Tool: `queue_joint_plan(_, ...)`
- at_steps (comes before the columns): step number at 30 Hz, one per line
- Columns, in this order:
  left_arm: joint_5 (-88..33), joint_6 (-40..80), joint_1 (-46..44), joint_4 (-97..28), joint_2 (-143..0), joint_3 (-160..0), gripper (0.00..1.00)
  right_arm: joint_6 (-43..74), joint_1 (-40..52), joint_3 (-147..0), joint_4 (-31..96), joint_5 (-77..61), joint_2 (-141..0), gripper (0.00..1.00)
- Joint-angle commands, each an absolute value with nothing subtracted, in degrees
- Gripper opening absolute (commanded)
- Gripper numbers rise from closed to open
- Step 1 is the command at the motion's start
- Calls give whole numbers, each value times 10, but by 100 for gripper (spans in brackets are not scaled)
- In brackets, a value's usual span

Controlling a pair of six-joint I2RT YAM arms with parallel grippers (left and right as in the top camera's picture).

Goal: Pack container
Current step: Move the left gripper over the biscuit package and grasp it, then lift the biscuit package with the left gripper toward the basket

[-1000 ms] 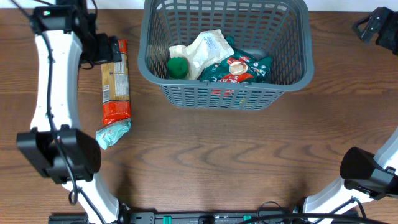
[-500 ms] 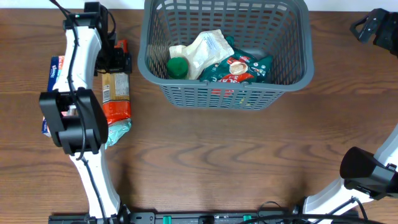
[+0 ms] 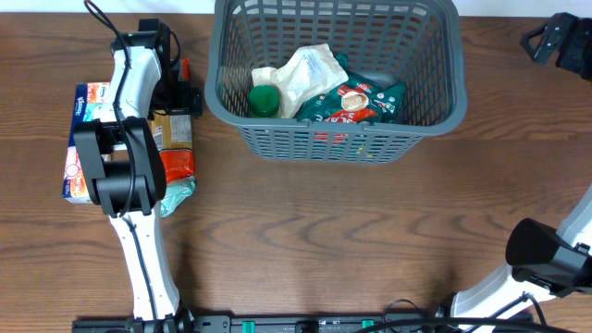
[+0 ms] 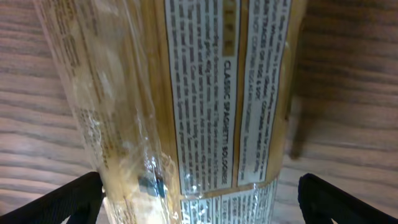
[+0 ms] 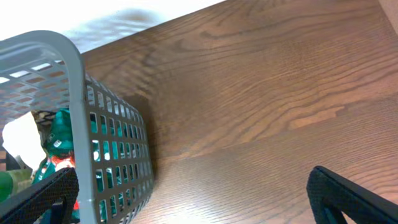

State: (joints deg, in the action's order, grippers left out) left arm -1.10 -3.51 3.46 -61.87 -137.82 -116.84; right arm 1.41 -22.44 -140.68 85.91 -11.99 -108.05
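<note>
Container (image 3: 333,139), a large dark grey slotted plastic basket, stays at the table's (image 3: 370,231) far middle while the left fingers (image 4: 71,200), spread wide, have come down a long way to the clear spaghetti packet (image 4: 205,93); right fingers (image 5: 354,202) remain spread.

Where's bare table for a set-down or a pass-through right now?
Widest bare strip: the table on the robot's side of the basket, across to the right edge. Also bare right of the basket, up to the right arm. Crowded left of the basket: spaghetti, box, teal packet and the left arm above them.
</note>
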Motion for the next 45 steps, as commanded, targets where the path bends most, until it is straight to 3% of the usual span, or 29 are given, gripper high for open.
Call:
queue_joint_plan(1,-9,-45,35,-613,-1398,-1172,98,1,-229,-1404,859,-122,-1076,99)
queue_joint_plan(10,-9,-44,35,-612,-1413,-1165,100,-1,-229,-1404,861,-122,-1076,99)
queue_joint_plan(11,-9,-44,35,-612,-1413,-1165,96,-1,-229,-1404,861,-122,-1076,99)
queue_joint_plan(13,-9,-45,35,-611,-1413,-1165,78,-1,-229,-1404,862,-122,-1076,99)
queue_joint_plan(16,-9,-44,35,-612,-1413,-1165,35,-1,-229,-1404,864,-122,-1076,99)
queue_joint_plan(19,-9,-44,34,-616,-1412,-1165,9,-1,-229,-1404,867,-122,-1076,99)
queue_joint_plan(20,-9,-44,34,-624,-1412,-1165,6,-1,-229,-1404,868,-122,-1076,99)
queue_joint_plan(30,-10,-10,35,-686,-1341,-1178,6,-1,-229,-1404,878,-122,-1076,99)
queue_joint_plan(45,-37,-9,38,-651,-980,-1181,6,-5,-229,-1404,896,-122,-1076,99)
